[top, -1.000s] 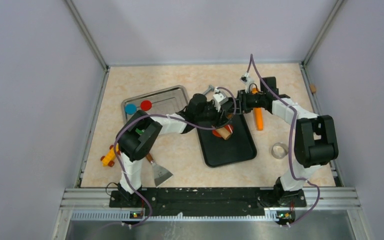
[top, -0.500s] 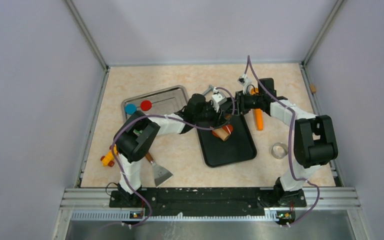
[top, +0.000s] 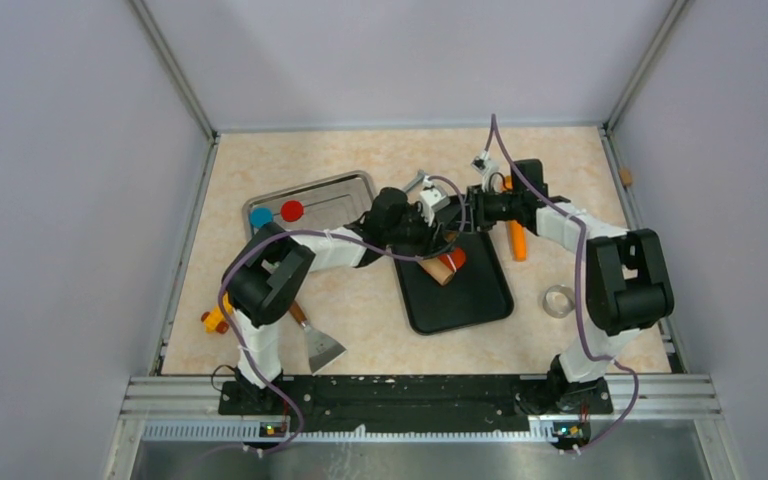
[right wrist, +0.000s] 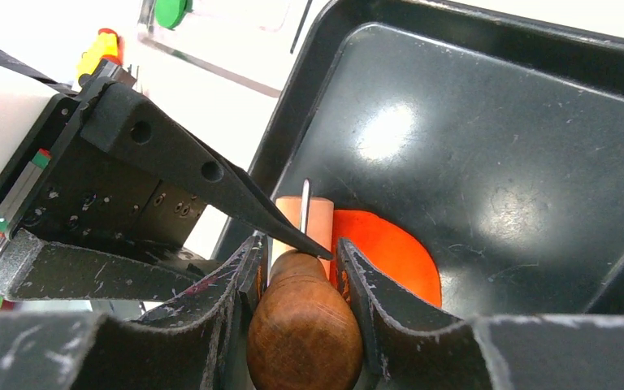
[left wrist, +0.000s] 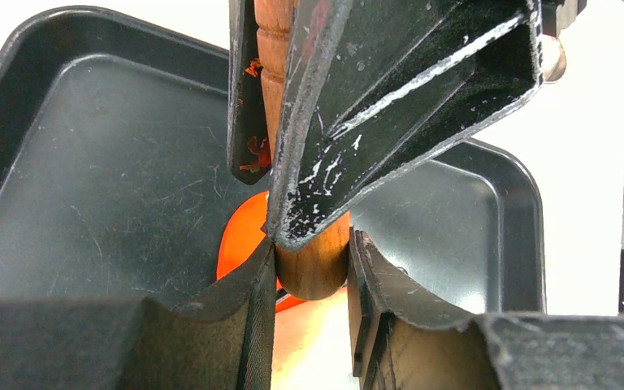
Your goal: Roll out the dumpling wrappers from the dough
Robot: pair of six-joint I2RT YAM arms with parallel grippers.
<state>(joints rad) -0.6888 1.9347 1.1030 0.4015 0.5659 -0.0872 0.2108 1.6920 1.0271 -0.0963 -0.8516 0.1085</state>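
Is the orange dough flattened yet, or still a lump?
Flattened: the orange dough lies as a thin disc on the black tray, under the rolling pin.

Robot lab test cell, not real kitchen lol. Plain grey wall panels [top: 70, 200] boxing in small marble-look surface [top: 360, 335], aluminium struts [top: 174, 72] at corners. Left arm [top: 270, 280] and right arm [top: 625, 280] bolted to metal rail [top: 680, 390], purple cables [top: 577, 300] hanging loose.

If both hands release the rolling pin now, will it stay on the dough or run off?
Likely rolls: the rolling pin is a round, stiff-looking wooden cylinder, held at its single handle by left hand and right hand. The flattened orange dough beneath may slow it; the raised rim of the black tray should stop it.
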